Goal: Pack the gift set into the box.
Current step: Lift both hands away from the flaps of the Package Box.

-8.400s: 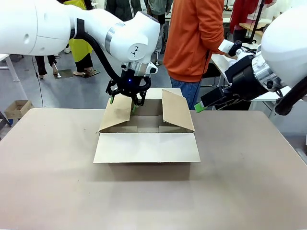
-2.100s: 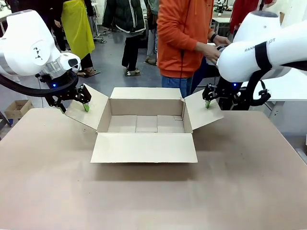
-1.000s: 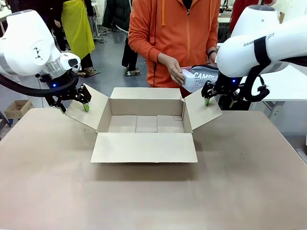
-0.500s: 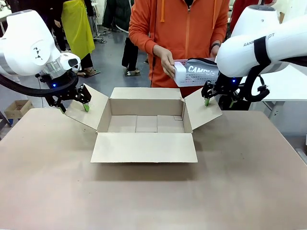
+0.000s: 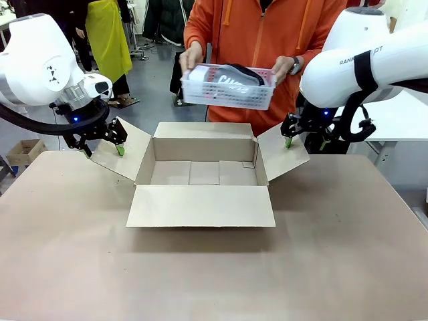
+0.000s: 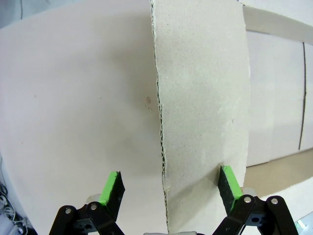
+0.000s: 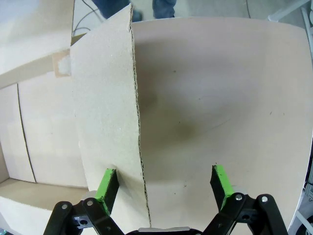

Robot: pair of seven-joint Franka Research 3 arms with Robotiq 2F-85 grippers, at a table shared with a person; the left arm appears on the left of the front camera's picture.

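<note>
Currently our left tool (image 5: pixel 103 150) and right tool (image 5: pixel 306 142) each straddle a side flap of the box (image 5: pixel 200 206), both spread open, while a person (image 5: pixel 257 33) holds the basket (image 5: pixel 227 97) above it.

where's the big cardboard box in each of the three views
Front view: the box sits open mid-table, flaps spread.
Left wrist view: its left flap runs up the middle, its edge between the left hand's open fingers.
Right wrist view: its right flap stands left of centre, edge inside the right hand.
Shared landmark: the table.
</note>
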